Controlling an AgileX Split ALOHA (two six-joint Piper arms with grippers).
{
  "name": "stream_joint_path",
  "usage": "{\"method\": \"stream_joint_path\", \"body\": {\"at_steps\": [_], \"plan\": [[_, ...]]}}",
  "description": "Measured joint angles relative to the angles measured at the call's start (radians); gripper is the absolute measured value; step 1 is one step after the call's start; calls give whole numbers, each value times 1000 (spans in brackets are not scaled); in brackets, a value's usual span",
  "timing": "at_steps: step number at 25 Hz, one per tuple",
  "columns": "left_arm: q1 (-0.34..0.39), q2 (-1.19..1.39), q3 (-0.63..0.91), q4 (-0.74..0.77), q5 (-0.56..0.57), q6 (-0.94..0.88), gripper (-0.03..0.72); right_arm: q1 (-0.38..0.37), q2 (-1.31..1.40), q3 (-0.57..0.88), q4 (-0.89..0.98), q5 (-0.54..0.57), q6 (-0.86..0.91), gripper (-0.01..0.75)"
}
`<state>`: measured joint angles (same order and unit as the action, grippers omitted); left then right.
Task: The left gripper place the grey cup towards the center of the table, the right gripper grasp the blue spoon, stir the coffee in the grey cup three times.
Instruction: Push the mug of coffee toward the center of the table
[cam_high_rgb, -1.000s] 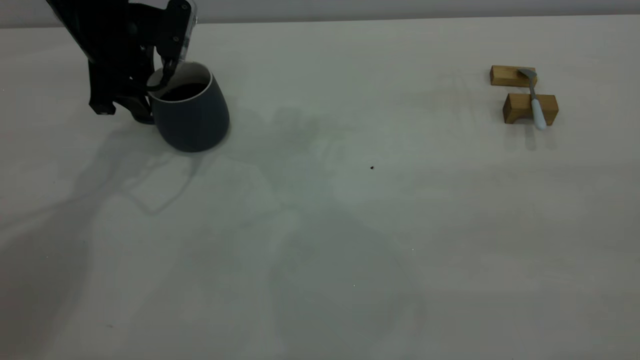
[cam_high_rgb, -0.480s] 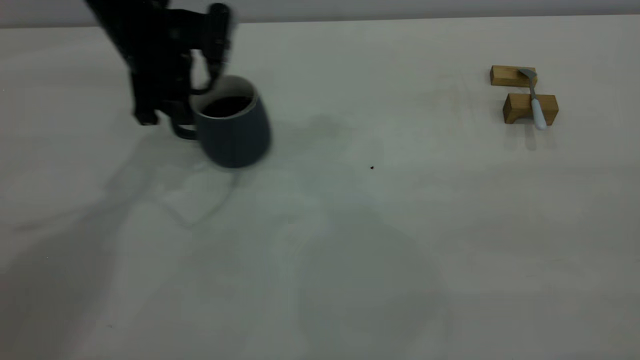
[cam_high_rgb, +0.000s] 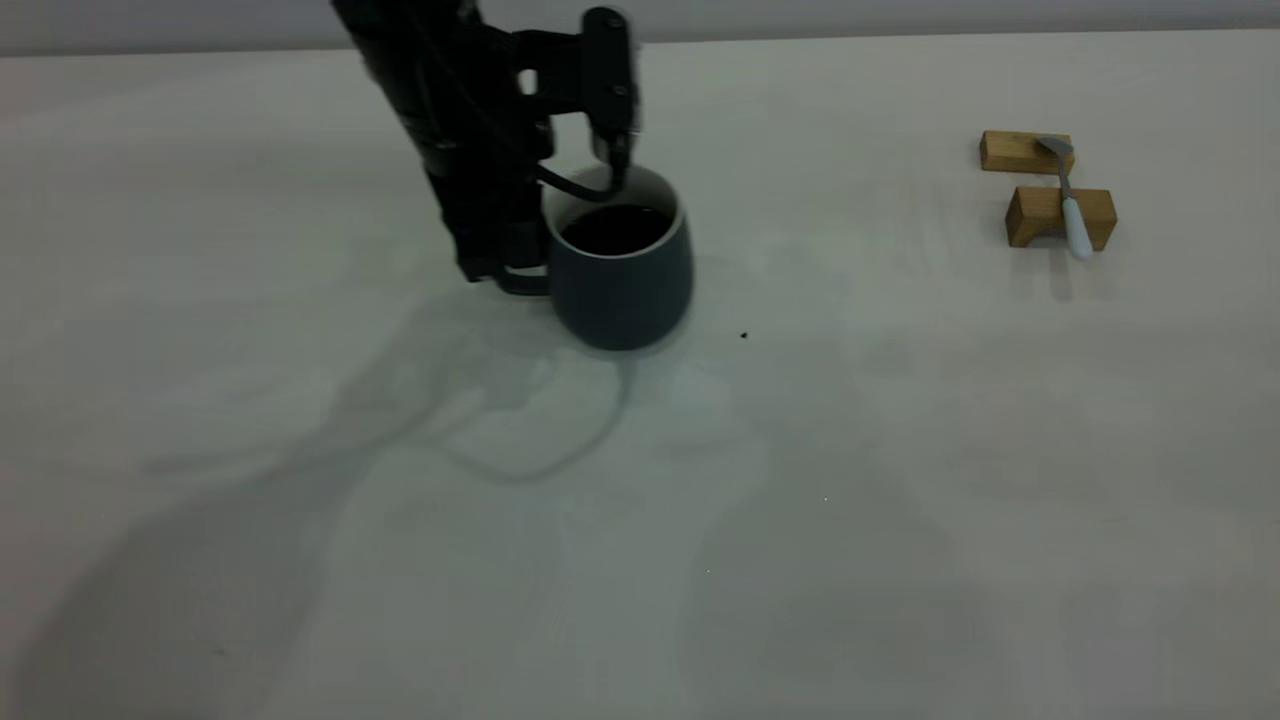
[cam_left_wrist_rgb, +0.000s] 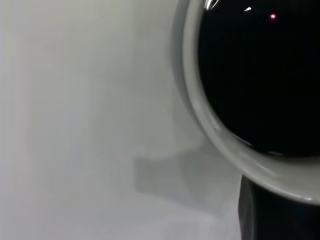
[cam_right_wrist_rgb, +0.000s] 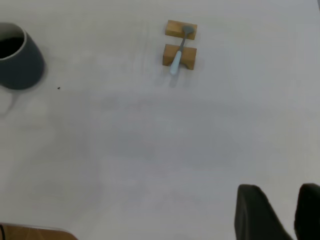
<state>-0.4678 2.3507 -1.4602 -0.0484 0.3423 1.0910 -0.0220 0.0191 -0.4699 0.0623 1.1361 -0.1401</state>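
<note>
The grey cup (cam_high_rgb: 620, 270) stands upright near the middle of the table (cam_high_rgb: 640, 520), with dark coffee (cam_high_rgb: 615, 228) inside. My left gripper (cam_high_rgb: 515, 268) is at the cup's left side, shut on its handle. The left wrist view shows the cup's white rim (cam_left_wrist_rgb: 200, 110), the coffee (cam_left_wrist_rgb: 260, 75) and one dark finger (cam_left_wrist_rgb: 270, 215) under the rim. The blue spoon (cam_high_rgb: 1072, 215) lies across two wooden blocks at the far right, apart from both grippers. In the right wrist view my right gripper (cam_right_wrist_rgb: 292, 210) hangs open over bare table, far from the spoon (cam_right_wrist_rgb: 176, 62) and the cup (cam_right_wrist_rgb: 20, 65).
Two small wooden blocks (cam_high_rgb: 1025, 152) (cam_high_rgb: 1045, 215) carry the spoon, its bowl on the farther one. A tiny dark speck (cam_high_rgb: 744, 335) lies just right of the cup. Broad arm shadows fall on the near table. A wooden edge (cam_right_wrist_rgb: 35, 232) shows in the right wrist view.
My left gripper has carried the grey cup from the table's far left rightwards to near the middle. The spoon and blocks have not moved.
</note>
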Motion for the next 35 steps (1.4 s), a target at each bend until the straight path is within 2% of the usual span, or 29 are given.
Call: {"method": "stream_joint_path", "body": {"at_steps": [5, 11, 22, 24, 30, 32, 35], "plan": [[-31, 22, -22, -5, -19, -16, 204, 0, 0, 0, 0, 0, 0, 238], [-35, 57, -100, -8, 26, -91, 204, 0, 0, 0, 0, 0, 0, 238], [-52, 74, -151, -5, 56, -103, 207, 0, 0, 0, 0, 0, 0, 238], [-52, 74, -152, -5, 53, -103, 256, 0, 0, 0, 0, 0, 0, 238], [-52, 72, -153, -4, 39, -102, 623, 0, 0, 0, 0, 0, 0, 238], [-52, 55, -153, -6, 54, -111, 671, 0, 0, 0, 0, 0, 0, 238], [-52, -14, -153, -7, 117, -155, 673, 0, 0, 0, 0, 0, 0, 238]]}}
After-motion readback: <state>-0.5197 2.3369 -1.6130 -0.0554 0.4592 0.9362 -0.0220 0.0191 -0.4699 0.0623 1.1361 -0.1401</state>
